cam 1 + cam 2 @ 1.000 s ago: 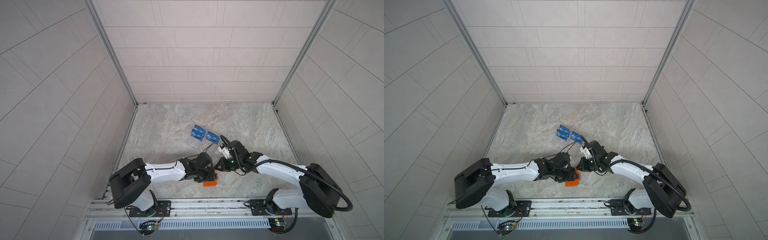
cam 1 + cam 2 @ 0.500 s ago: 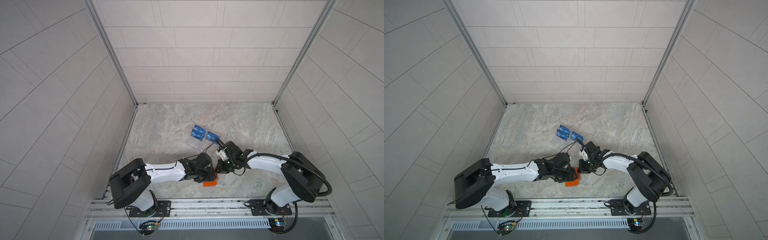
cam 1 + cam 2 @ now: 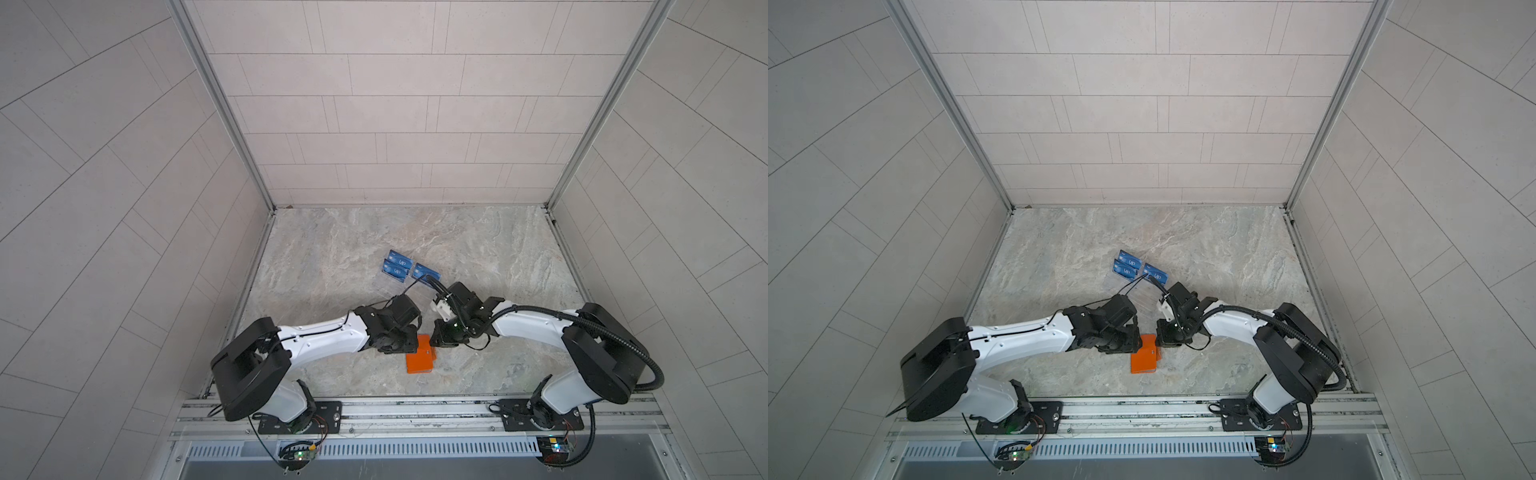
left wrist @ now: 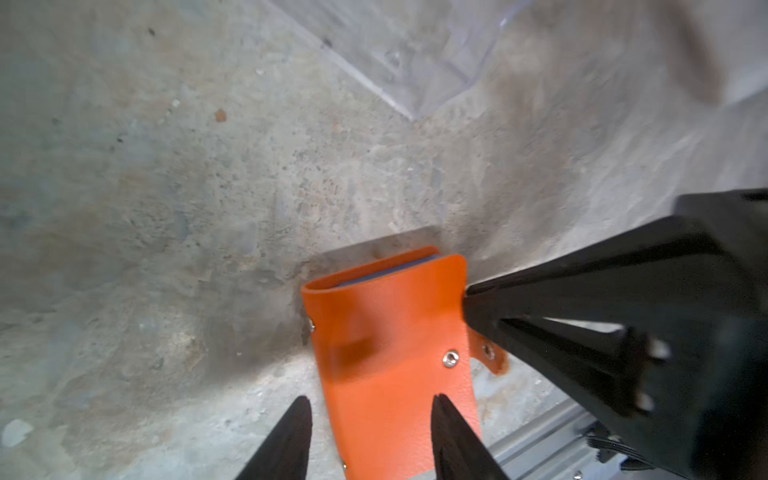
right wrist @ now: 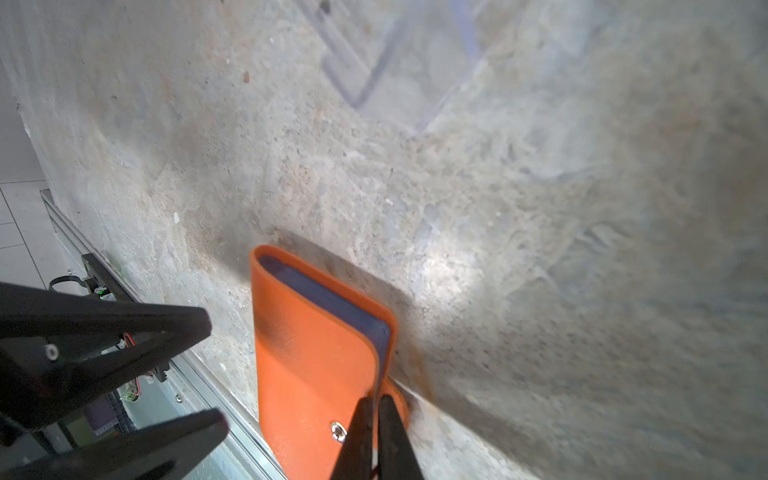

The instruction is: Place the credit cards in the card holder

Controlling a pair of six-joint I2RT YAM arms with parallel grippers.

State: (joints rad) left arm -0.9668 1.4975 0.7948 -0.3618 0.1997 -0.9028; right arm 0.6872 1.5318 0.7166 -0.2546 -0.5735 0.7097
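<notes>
Orange holder lies flat on the table, right between the two grippers and partly under them. It is folded, cover on top. A dark blue-grey inner stack shows at the open edge in the right wrist view.

Right gripper: fingers pressed together, pinching the cover's free edge just beside the silver snap. The orange tab sticks out under that tip in the left wrist view. In both top views the right gripper sits at the holder's far right corner.

Left gripper: jaws apart, nothing held. One finger hangs off the holder's side over bare table and the other is over the cover. Cannot tell if it touches. From the right wrist camera the left gripper is spread wide beside the holder's spine side.

Cards: three blue ones, white "VIP" legible on them in both top views. They are past both grippers toward the back wall, apart from the holder. They stand on a clear rack, whose empty near part lies between the cards and the grippers.
</notes>
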